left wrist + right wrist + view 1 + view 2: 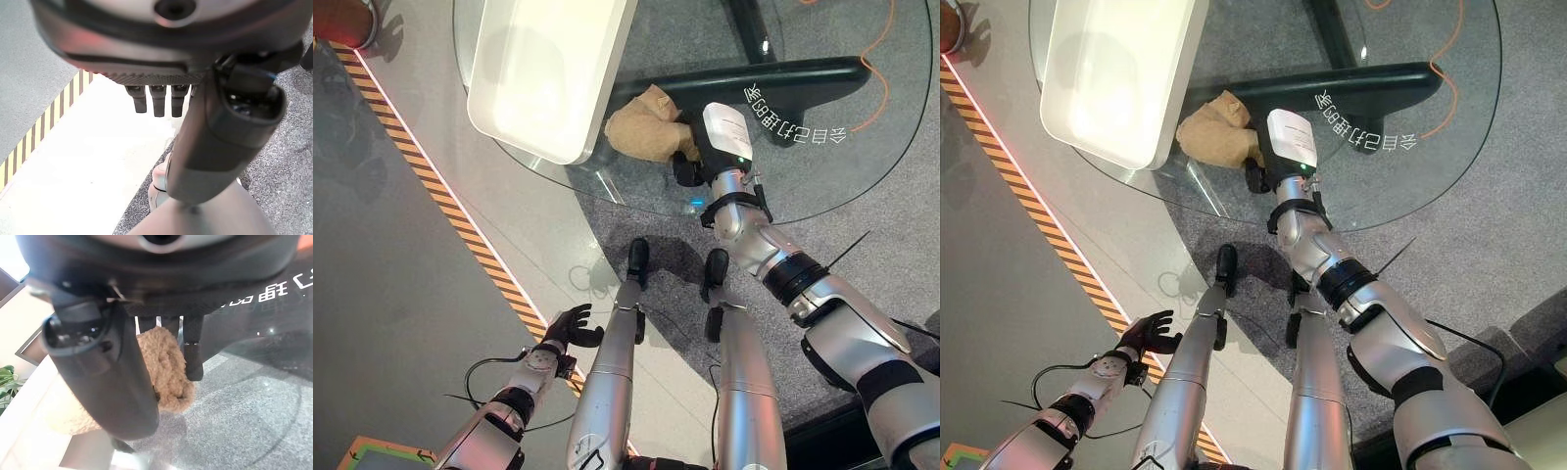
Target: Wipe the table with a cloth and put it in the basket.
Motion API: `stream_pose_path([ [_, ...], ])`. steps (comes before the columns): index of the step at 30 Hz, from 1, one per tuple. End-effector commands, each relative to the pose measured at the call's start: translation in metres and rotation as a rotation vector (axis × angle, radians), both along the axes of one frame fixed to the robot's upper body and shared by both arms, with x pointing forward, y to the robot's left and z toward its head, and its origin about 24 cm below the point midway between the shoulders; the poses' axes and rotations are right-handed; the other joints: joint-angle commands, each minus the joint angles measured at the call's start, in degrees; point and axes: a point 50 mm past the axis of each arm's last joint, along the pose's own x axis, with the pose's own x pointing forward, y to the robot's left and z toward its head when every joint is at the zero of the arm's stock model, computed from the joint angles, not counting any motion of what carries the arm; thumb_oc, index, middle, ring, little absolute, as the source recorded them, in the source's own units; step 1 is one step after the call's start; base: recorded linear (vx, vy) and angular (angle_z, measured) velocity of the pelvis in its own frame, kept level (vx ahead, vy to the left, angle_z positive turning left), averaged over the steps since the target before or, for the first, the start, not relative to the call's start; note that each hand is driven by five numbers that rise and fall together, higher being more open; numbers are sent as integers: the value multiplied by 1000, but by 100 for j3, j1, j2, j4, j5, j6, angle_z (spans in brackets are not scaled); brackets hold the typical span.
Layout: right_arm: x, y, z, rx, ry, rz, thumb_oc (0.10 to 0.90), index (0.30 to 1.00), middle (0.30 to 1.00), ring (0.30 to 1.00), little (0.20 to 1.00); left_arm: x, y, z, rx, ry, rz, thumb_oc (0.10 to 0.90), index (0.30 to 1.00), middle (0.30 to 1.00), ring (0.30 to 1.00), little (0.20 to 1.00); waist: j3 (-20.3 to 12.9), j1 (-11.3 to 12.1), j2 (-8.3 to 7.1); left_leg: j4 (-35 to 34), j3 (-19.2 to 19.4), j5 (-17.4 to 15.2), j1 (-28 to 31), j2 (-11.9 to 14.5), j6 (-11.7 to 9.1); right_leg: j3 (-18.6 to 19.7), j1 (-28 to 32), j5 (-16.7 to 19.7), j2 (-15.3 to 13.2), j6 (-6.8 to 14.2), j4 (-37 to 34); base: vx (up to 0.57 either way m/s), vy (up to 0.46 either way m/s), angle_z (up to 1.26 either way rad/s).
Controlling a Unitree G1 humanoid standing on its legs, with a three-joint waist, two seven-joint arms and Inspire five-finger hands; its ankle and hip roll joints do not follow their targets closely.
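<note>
Right robot hand (690,157) pinches tan cloth (641,125) on glass desk (862,147); fingertips partly hidden. Left robot hand (570,326) hangs relaxed, fingers spread.

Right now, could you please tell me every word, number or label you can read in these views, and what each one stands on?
White print on the glass table, beside the right hand: a row of characters seen upside down, not reliably readable.
Tan cloth, held in that hand's fingers: no text.
Nothing else legible shows.
</note>
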Motion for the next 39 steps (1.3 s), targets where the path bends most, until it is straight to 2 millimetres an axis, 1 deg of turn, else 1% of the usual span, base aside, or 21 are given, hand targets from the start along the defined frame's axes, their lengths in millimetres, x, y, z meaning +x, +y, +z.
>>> stream_pose_path([
  [1,-17,52,-26,-23,118,239,100,300,300,300,200,-8,-14,-10,-19,37,-18,800,900,900,900,900,77,28,-129,453,463,-206,-6,-392,452,-211,275,294,46,75,-405,0,0,0],
  [6,-19,54,-30,-40,133,249,100,300,300,300,200,-6,-14,-8,-20,35,-14,800,900,900,900,900,77,12,-138,441,459,-196,-6,-395,453,-204,268,312,41,83,-413,0,0,0],
  [12,-18,51,-30,-20,117,226,100,300,300,300,200,-5,-14,-8,-34,32,3,800,900,900,900,900,77,13,-143,434,448,-187,-3,-402,453,-202,269,335,34,92,-429,0,0,0],
  [16,-16,45,-29,4,100,194,100,300,300,300,200,-3,-14,-5,-74,12,28,800,900,900,900,900,77,16,-131,477,444,-211,-10,-395,456,-197,259,319,16,90,-384,0,0,0],
  [19,-12,36,-26,84,90,147,100,300,300,300,200,1,-15,0,-130,-40,62,800,900,900,900,900,77,18,-119,505,446,-223,-4,-388,457,-175,255,298,20,83,-331,16,22,5],
  [20,-11,31,-24,117,87,128,100,300,300,300,200,4,-16,4,-160,-82,95,800,900,900,900,900,77,20,-112,510,447,-222,-8,-387,457,-167,244,296,23,83,-312,78,36,6],
  [21,-10,24,-29,178,90,95,100,300,300,300,200,5,-16,8,-214,-128,160,800,900,900,900,900,77,21,-107,562,440,-401,151,-406,442,-124,366,104,13,125,-205,72,25,7],
  [23,-9,18,-26,228,78,69,100,300,300,300,200,11,-13,16,-278,-185,235,800,900,900,900,900,77,27,-111,570,426,-402,132,-407,445,-121,346,99,11,129,-191,4,6,5],
  [24,-8,17,-20,246,56,63,100,300,300,300,200,19,-12,24,-303,-227,270,800,900,900,900,900,77,32,-110,531,431,-225,-39,-398,465,-163,196,286,14,92,-272,-62,-4,3],
  [25,-8,13,-19,275,47,49,100,300,300,300,200,23,-11,30,-330,-260,313,800,900,900,900,900,77,31,-116,535,421,-232,-45,-402,466,-169,183,284,6,97,-267,2,-19,3],
  [26,-9,8,-21,330,43,23,100,300,300,300,200,25,-7,36,-377,-307,398,800,900,900,900,900,77,30,-130,599,392,-423,95,-422,452,-125,289,90,2,142,-154,0,0,0],
  [27,-8,8,-15,343,22,22,100,300,300,300,200,31,-5,44,-388,-343,417,800,900,900,900,900,77,35,-130,561,400,-243,-79,-409,471,-170,139,277,4,101,-230,2,-33,3],
  [29,-8,2,-13,409,0,-1,100,300,300,300,200,37,2,57,-427,-423,501,800,900,900,900,900,77,41,-155,580,379,-252,-97,-413,472,-169,126,262,12,98,-202,7,-39,7],
  [30,-10,-5,-16,468,-11,-25,100,300,300,300,200,37,10,64,-451,-471,572,800,900,900,900,900,77,38,-174,647,349,-447,48,-428,458,-119,246,62,13,138,-90,7,-28,7],
  [31,-9,-5,-10,472,-27,-21,100,300,300,300,200,41,10,69,-457,-489,576,800,900,900,900,900,77,41,-172,605,363,-264,-115,-416,477,-164,105,249,14,96,-166,6,-28,5],
  [33,-11,-11,-9,549,-54,-38,100,300,300,300,200,45,19,81,-481,-553,661,800,900,900,900,900,77,31,-214,625,335,-278,-128,-421,482,-154,99,231,33,90,-139,-26,-34,2],
  [34,-14,-14,-7,601,-73,-44,100,300,300,300,200,46,28,89,-497,-603,727,800,900,900,900,900,77,12,-253,644,327,-292,-144,-414,483,-136,90,207,56,83,-112,12,-34,1],
  [36,-16,-15,-5,638,-88,-44,100,300,300,300,200,48,35,96,-506,-639,769,800,900,900,900,900,77,-7,-285,674,322,-304,-168,-410,486,-117,70,192,76,77,-81,0,0,0],
  [39,-21,-18,-1,705,-122,-27,100,300,300,300,200,51,44,113,-521,-726,824,800,900,900,900,900,77,-51,-340,741,308,-334,-228,-398,488,-84,25,165,106,65,-24,0,0,0],
])
